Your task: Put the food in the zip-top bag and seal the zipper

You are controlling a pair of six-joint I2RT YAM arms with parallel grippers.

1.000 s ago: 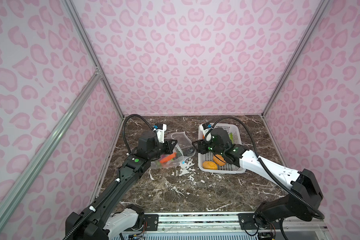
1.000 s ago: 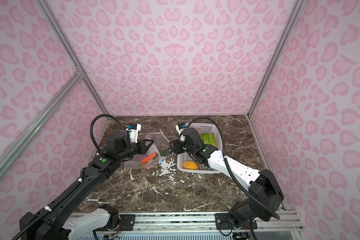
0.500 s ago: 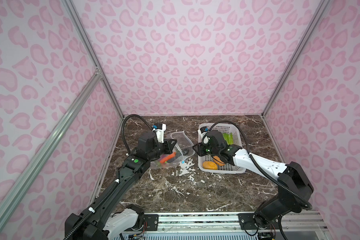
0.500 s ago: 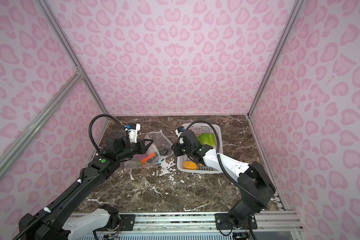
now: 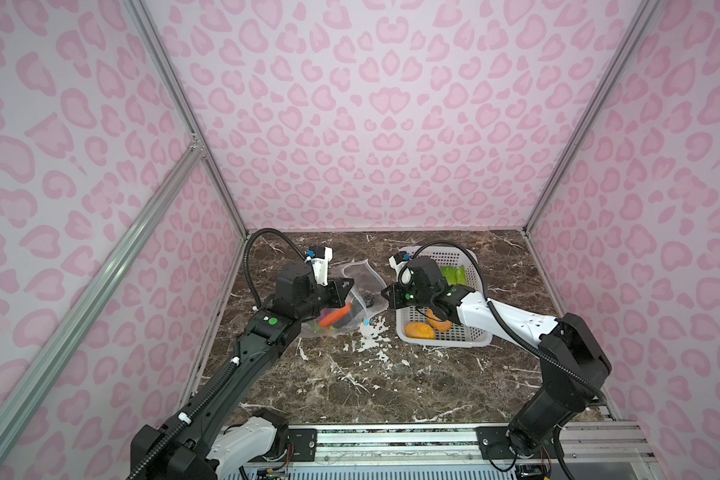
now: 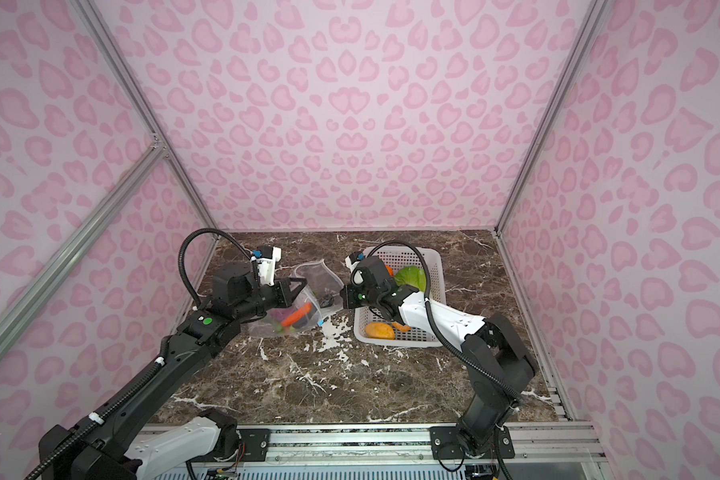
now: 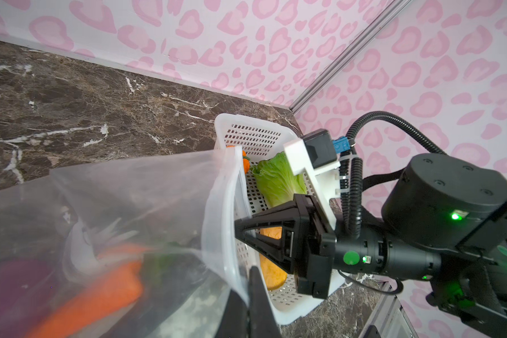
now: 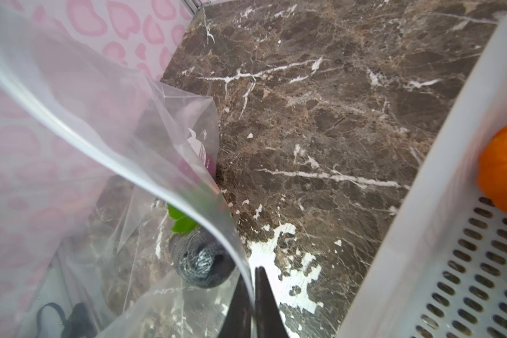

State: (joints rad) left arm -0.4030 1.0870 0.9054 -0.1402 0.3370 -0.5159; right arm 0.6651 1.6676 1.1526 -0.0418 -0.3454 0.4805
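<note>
Left fingers [image 7: 250, 289]: clamped on the zip-top bag [image 5: 360, 276] rim.
Right fingers [image 8: 253, 292]: pinched on the opposite rim.
Bag: mouth open, bottom on the desk [image 5: 391, 386], just beside the basket [image 5: 445, 341].
Food: carrot [image 5: 335, 316] inside the bag; cabbage [image 5: 454, 275] in the basket.

Left arm: stretching from the front rail toward 1 o'clock in both top views.
Left gripper [image 5: 350, 286]: pointing toward 3 o'clock, with its jaws pressing together on the rim of the zip-top bag [image 5: 360, 275].
Right arm: folding at a raised elbow near 5 o'clock, with the forearm reaching toward 10 o'clock.
Right gripper [image 5: 385, 293]: pointing toward 9 o'clock, with its jaws pinching flat on the bag's other rim; it is facing the left gripper, and the tips are not touching.
</note>
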